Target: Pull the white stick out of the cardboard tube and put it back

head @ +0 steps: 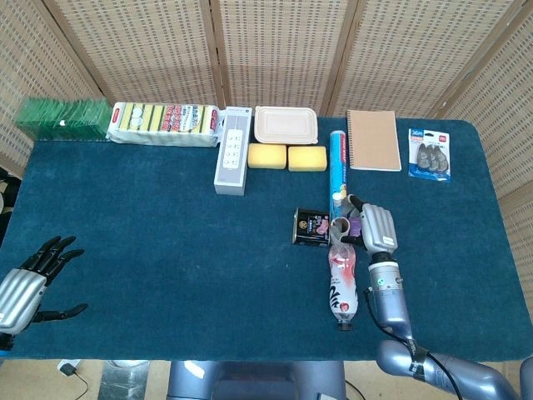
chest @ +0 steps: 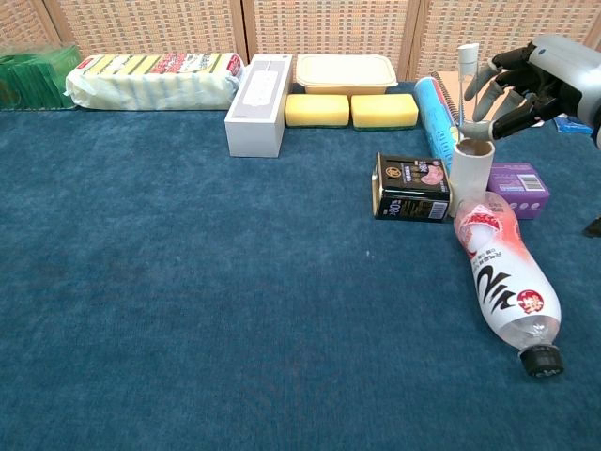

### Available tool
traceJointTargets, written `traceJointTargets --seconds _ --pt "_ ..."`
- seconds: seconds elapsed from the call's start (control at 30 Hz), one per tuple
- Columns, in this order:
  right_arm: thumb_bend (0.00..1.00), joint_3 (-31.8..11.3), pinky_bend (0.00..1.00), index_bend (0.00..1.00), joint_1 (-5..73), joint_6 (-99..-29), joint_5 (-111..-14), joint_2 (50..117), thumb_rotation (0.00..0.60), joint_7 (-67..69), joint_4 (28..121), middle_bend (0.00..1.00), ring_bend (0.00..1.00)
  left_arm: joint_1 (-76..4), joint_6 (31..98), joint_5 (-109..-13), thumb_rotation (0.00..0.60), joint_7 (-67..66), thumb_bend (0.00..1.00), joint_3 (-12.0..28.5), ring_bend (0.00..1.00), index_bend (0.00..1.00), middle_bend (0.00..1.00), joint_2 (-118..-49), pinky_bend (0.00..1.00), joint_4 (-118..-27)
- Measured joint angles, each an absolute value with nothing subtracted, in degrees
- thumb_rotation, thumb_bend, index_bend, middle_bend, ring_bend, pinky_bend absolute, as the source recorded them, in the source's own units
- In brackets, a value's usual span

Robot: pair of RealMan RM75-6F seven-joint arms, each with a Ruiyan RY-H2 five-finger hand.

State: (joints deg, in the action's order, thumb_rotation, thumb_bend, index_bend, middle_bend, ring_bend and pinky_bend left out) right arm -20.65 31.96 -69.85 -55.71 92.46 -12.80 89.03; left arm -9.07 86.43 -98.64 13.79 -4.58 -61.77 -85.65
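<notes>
Here, at right of frame, the right hand (chest: 526, 85) pinches the upright white stick (chest: 467, 86), directly above the standing cardboard tube (chest: 470, 174); the left hand (head: 33, 279) lies open, far off.

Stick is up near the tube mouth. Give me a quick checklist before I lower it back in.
1. Right hand holds the white stick: ok, fingers around it.
2. Stick upright: ok.
3. Cardboard tube standing, mouth open: ok.
4. Stick tip over the mouth: looks lined up in the chest view; depth cannot tell.
5. Neighbours crowding the tube: not ok, the bottle and black tin sit close.
6. Left hand clear: ok, far off and open.
</notes>
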Motion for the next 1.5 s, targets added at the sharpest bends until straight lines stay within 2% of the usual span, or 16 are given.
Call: traceJointTargets --seconds 0.7,1.5 --pt "0.3 -20.81 0.47 0.4 33.31 -71.35 -54.94 96.04 0.551 -15.25 87.36 0.5 0.5 -9.03 86.82 -98.98 0.462 14.91 0.11 -4.67 0.03 0.16 0.08 -61.47 0.24 -85.33" --pt "0.3 -21.67 0.48 0.41 33.35 -71.99 -54.08 93.59 0.553 -17.23 89.04 0.51 0.53 -9.19 86.24 -98.91 0.464 14.12 0.11 -4.76 0.03 0.16 0.08 -61.63 0.24 -85.57"
